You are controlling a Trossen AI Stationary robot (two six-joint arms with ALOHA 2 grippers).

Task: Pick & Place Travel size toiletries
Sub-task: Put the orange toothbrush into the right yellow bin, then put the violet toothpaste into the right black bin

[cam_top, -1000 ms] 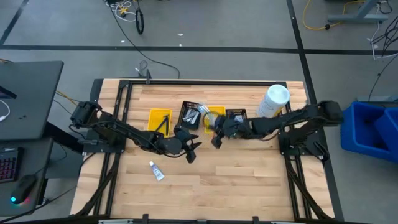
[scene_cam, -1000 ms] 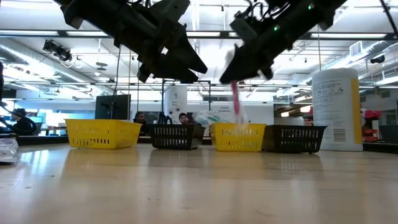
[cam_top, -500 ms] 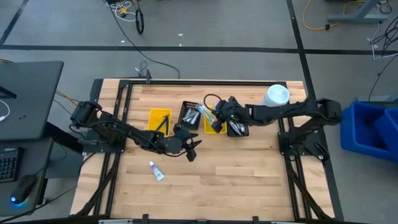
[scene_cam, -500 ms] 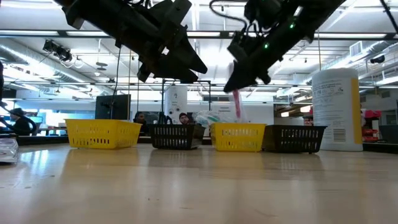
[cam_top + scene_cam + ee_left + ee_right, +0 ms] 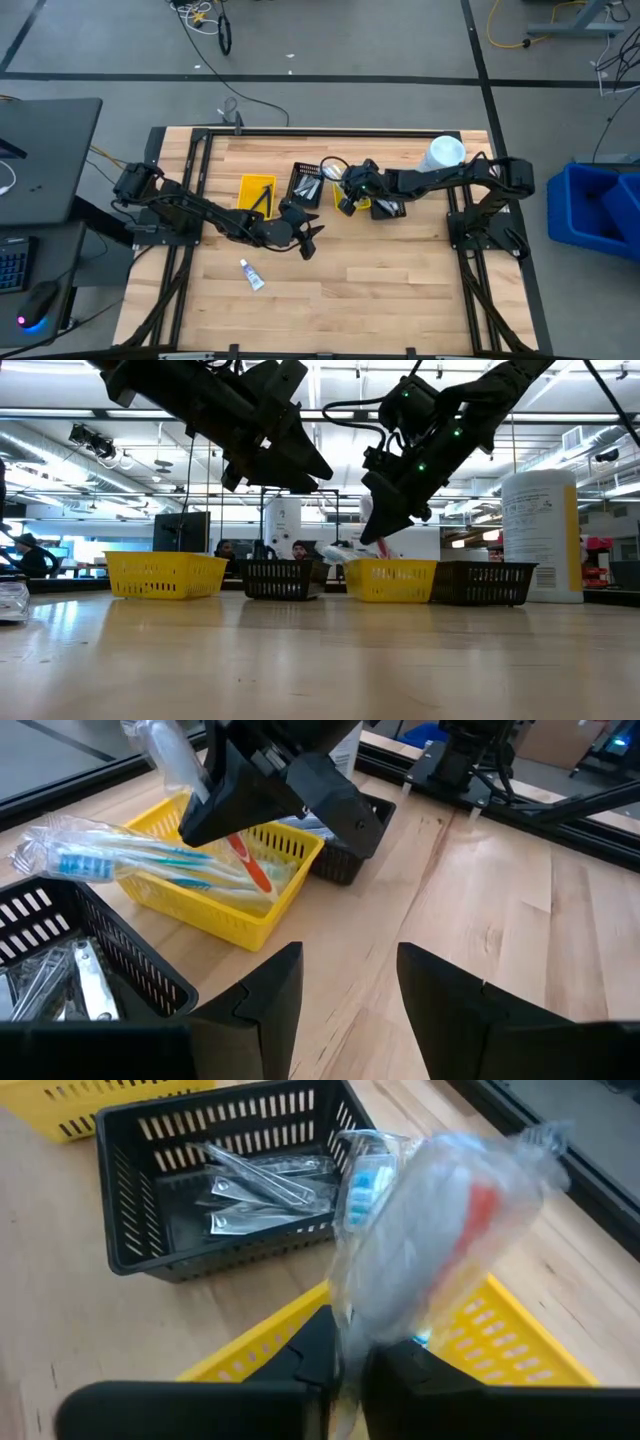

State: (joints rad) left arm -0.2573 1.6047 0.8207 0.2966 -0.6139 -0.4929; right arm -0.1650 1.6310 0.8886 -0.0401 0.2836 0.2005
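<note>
Since a second ago your right gripper [image 5: 349,198] has moved back and down to low over the yellow bin [image 5: 262,910], carrying its toothbrush [image 5: 440,1230]. That brush is red-handled, sealed in a clear wrapper, and you have it pinched between the fingers, tilted over wrapped blue brushes [image 5: 130,860] already lying there; the grip looks tight, though the wrapper blurs it. Your left gripper [image 5: 308,240] hovers near the table's middle, fingers apart, unmoved. One tube [image 5: 251,273] lies on the near left boards.
</note>
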